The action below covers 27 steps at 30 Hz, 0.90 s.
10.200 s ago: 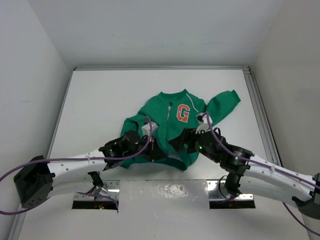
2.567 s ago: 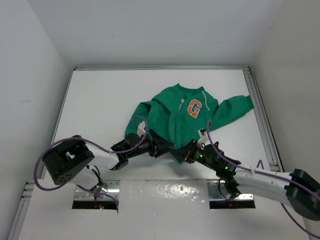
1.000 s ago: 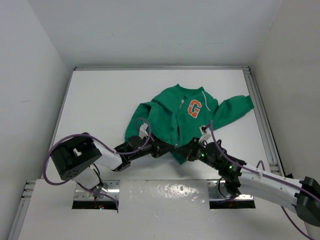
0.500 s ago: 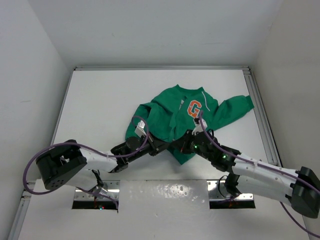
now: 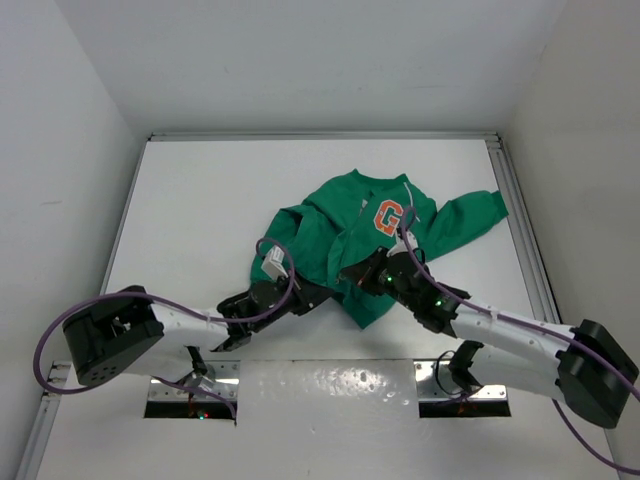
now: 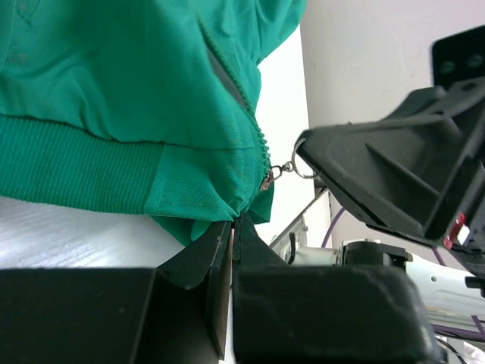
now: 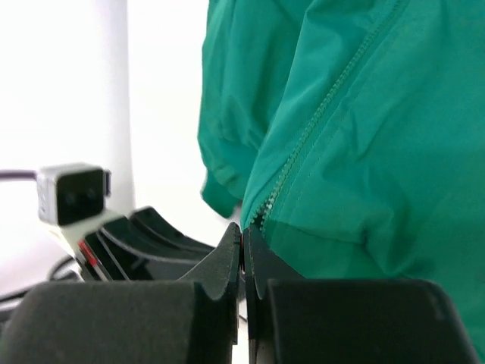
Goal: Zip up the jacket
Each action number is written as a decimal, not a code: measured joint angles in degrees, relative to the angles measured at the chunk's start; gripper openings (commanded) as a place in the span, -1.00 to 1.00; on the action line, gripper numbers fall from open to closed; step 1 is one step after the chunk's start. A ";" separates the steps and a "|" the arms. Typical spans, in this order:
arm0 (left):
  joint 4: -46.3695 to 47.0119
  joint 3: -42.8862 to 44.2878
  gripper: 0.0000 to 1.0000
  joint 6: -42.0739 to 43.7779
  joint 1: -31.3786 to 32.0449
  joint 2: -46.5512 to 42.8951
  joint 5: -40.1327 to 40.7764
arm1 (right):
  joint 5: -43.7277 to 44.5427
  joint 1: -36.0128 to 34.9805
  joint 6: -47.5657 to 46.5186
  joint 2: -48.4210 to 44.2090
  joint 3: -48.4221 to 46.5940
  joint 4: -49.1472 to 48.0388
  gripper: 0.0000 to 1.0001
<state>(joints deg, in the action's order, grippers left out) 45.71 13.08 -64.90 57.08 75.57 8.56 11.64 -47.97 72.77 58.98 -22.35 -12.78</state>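
The left gripper [image 6: 232, 222] and right gripper [image 7: 242, 229] are dark, blurred silhouettes close to the lens. The jacket [image 6: 114, 98] just past their tips is sharp. Left of the right gripper, the background washes out white. From above, bright even light leaves faint, soft shadows on the table [image 5: 190, 220]. A metal strip [image 5: 330, 385] behind the grippers glints.

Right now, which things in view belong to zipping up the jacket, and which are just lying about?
In the job:
jacket
zipper pull
left gripper, shut on the hem
right gripper, shut, apparently on the zipper pull

Not in the job:
table
metal base plate
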 measured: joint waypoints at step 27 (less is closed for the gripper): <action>-5.40 -8.00 -1.00 3.37 3.37 -6.51 -0.07 | 7.48 2.10 -14.19 2.49 -6.93 1.20 -1.00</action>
<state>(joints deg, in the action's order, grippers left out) 40.32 5.08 -61.54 60.45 69.06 8.49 19.11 -45.87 58.59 61.47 -29.28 -11.57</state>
